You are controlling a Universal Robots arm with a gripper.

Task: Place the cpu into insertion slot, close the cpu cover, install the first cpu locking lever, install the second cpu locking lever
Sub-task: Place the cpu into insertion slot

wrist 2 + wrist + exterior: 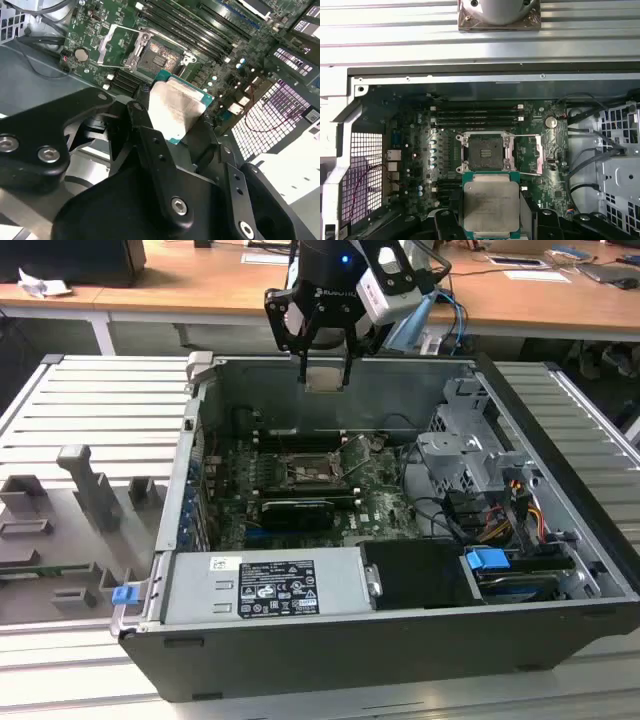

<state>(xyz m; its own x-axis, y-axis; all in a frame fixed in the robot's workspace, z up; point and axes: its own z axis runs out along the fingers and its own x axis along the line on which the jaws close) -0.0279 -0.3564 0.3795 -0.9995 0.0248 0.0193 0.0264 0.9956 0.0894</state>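
Observation:
My gripper (325, 378) hangs above the far wall of the open computer case (400, 640), shut on the cpu (325, 376), a small square chip with a dull metal top. In both wrist views the cpu (490, 204) (174, 107) sits flat between the black fingers (145, 130), off to one side of the insertion slot (485, 152) (156, 59) and well above it. The slot (303, 471) on the green motherboard is bare. The cpu cover (530, 154) (111, 44) is swung open beside it, and thin locking levers run along the slot's edges.
A grey power supply (265, 585) fills the case's near side. A metal drive cage (470, 455) with cables stands at the exterior view's right. A long black card (297, 510) lies near the slot. Memory slots (475, 115) run beside it. Grey fixtures (70, 530) sit left of the case.

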